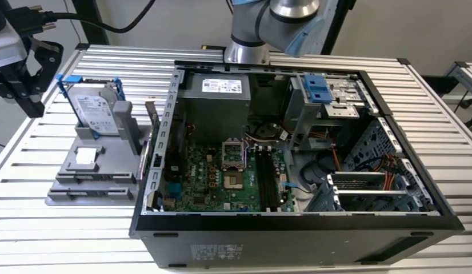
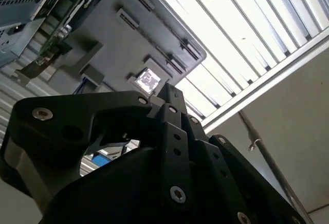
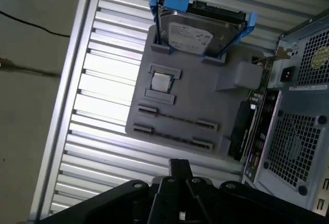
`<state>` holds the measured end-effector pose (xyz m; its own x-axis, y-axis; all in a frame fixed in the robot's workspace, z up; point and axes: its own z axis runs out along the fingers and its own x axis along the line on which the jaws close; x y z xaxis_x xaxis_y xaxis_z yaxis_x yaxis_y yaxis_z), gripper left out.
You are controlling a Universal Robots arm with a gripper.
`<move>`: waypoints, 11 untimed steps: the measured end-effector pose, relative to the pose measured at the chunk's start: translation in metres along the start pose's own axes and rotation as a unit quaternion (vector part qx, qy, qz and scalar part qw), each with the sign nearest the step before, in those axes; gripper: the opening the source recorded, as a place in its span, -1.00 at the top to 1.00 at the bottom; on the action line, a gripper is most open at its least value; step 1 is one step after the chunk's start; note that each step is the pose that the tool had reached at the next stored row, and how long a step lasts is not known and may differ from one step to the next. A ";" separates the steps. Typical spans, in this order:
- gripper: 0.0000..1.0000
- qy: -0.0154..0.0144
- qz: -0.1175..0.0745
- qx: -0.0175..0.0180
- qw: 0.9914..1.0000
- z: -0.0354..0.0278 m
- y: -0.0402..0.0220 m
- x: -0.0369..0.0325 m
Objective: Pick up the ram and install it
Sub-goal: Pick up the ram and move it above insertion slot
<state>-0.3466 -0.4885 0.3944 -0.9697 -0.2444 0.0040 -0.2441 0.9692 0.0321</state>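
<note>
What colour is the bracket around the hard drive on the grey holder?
Blue; the bracket shows best in the first wrist view.

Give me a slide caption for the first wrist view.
Tool poised near the grey parts holder, hard drive racked at its end, computer case alongside.

The table (image 1: 30, 148) is ribbed bare metal, the holder (image 3: 205, 106) matt grey plastic, the tool (image 3: 180, 166) matt black.
</note>
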 end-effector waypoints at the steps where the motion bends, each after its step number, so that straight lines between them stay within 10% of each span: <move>1: 1.00 0.000 -0.006 0.001 1.000 -0.0001 0.0000 0.0000; 11: 1.00 0.003 -0.066 0.006 0.998 -0.0003 0.0000 0.0000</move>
<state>-0.3466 -0.4885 0.3947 -0.9292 -0.3695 0.0072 -0.3693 0.9291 0.0216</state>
